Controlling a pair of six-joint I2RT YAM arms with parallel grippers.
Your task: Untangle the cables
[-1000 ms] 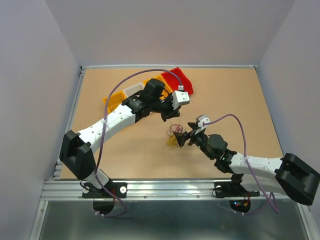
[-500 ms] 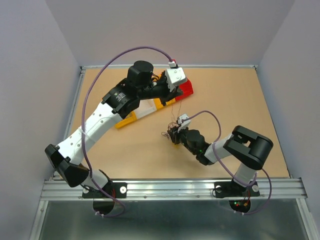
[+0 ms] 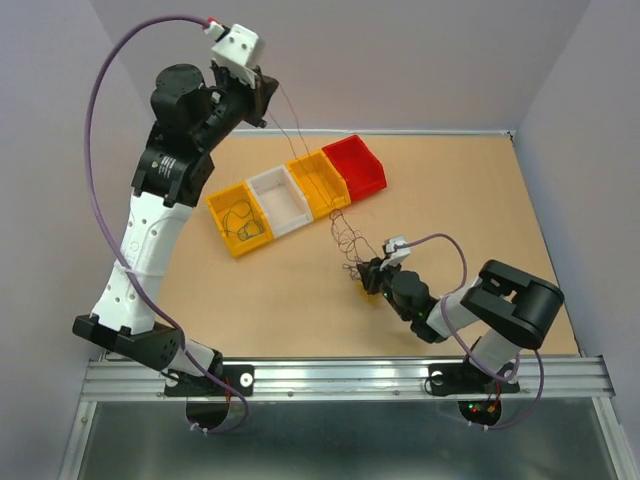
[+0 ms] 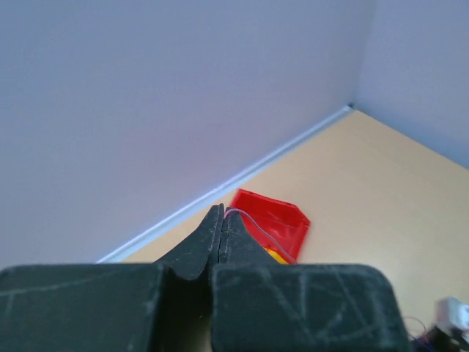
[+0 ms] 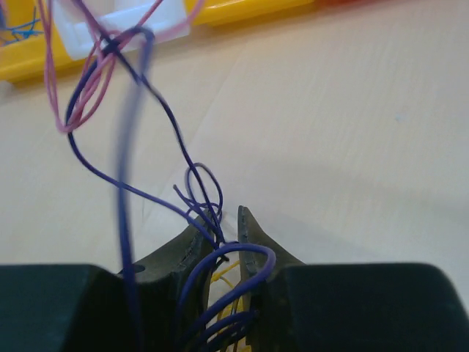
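The cables are a small clump of thin curly wires on the table just right of centre. My left gripper is raised high at the back left. It is shut on one thin pinkish wire, which stretches down to the clump. My right gripper sits low at the clump's near side. In the right wrist view its jaws stand a narrow gap apart, with purple wires and yellow wires pinched between them. More purple loops and a pink loop rise ahead of the fingers.
Behind the clump, a slanted row of small bins runs yellow, white, orange and red. A few dark wires lie in the yellow bin. A raised metal rim edges the table.
My left arm has swung up and back to the far left, drawing one wire taut out of the clump. My right gripper has closed on the clump, and its arm has folded in.
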